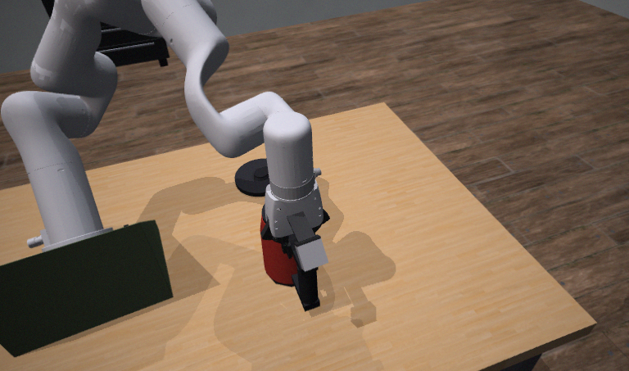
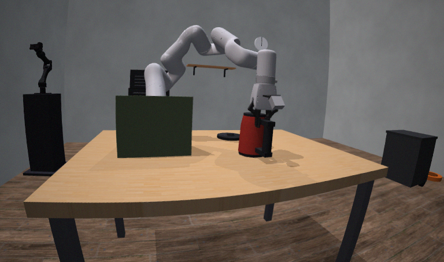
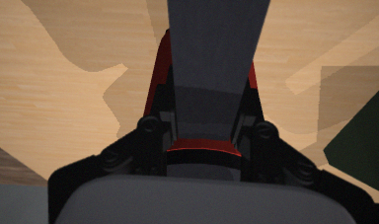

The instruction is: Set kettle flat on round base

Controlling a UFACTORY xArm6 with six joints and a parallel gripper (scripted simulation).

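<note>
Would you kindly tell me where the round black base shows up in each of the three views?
Top: the base lies behind the white wrist, half hidden.
Exterior: a flat disk left of the red kettle.
Wrist: not in it.
Shared landmark: the kettle, its handle gripped by the hand.

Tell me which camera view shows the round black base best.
The top view: the flat round black base lies on the wooden table behind the red kettle, its central stud visible, though the arm covers its right part. The exterior view shows only a thin dark disk edge-on. The wrist view misses it.
</note>
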